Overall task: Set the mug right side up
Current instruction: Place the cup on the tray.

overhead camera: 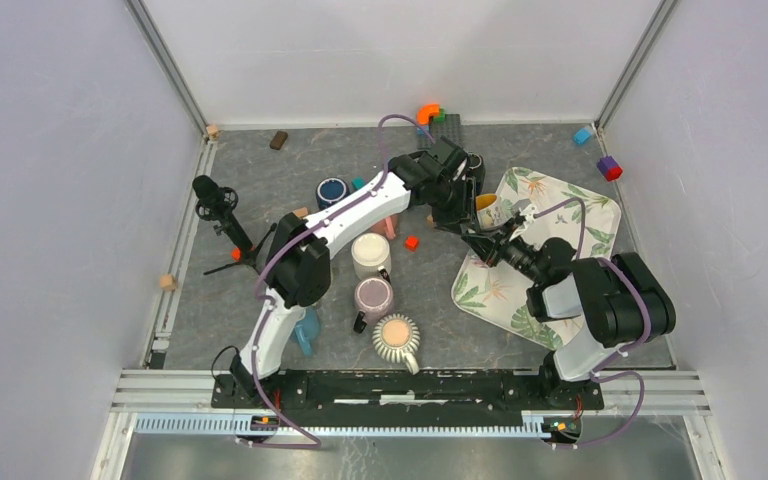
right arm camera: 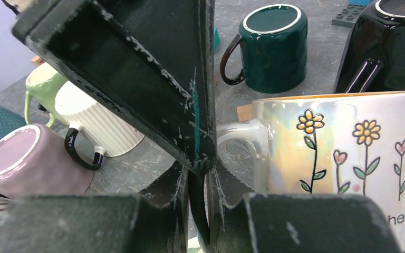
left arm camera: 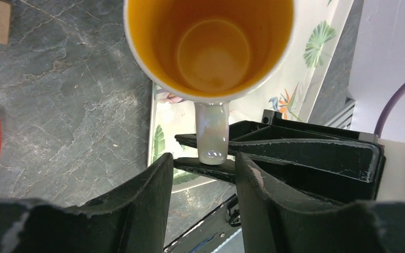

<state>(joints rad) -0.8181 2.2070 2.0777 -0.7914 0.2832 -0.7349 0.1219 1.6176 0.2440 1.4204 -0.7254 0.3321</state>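
Two arms meet at the flowered mug (left arm camera: pixel 211 47), upright just ahead of both. The right end effector (right arm camera: pixel 199 176) pinches its handle (left arm camera: pixel 211 126); the left end effector (left arm camera: pixel 200 192) hovers part-open around it. Set the mug down, release gently and withdraw straight back, so nothing tips.

Left arm (overhead camera: pixel 360 210) and right arm (overhead camera: pixel 560 297): white links, black joints, purple cables (overhead camera: pixel 396 120).

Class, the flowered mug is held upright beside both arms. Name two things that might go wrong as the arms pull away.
1. The mug stands right at the edge of the tray, so a small nudge might tip it off the rim.
2. The open left gripper flanks the handle, and the shut right gripper crowds it too. Either could snag the handle and topple the mug.
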